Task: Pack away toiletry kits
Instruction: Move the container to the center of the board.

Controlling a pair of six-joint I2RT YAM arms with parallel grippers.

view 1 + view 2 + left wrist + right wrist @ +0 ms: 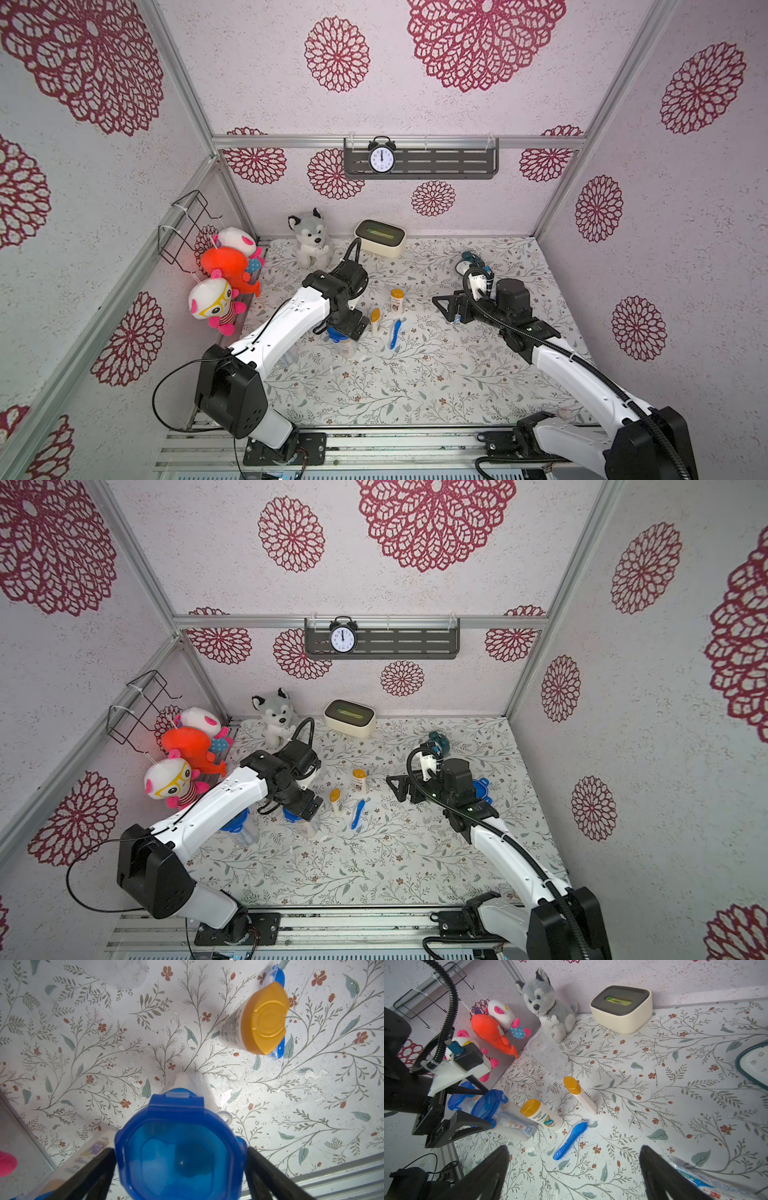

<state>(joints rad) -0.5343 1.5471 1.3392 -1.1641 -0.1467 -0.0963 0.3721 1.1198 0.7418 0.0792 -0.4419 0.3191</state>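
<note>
My left gripper [347, 330] points down, open, with one jaw on each side of a clear cup's blue lid [178, 1147]. That cup [508, 1122] holds a toothpaste tube. A second blue-lidded cup [237, 825] stands behind the left arm. A white bottle with an orange cap [255, 1020] stands just beyond the gripper. A blue toothbrush [395, 332] lies next to it. Another such bottle [397, 299] stands further back. My right gripper [574, 1151] is open and empty, high over the mat right of the toothbrush. A toothpaste tube [708, 1184] lies beside it.
A clear lidless cup [548, 1053] stands near the husky plush [309, 239]. The cream tissue box [380, 237] sits at the back wall, and the teal clock [467, 262] lies behind my right wrist. A loose blue lid [482, 789] lies by the right arm. Plush toys [226, 270] hang on the left wall.
</note>
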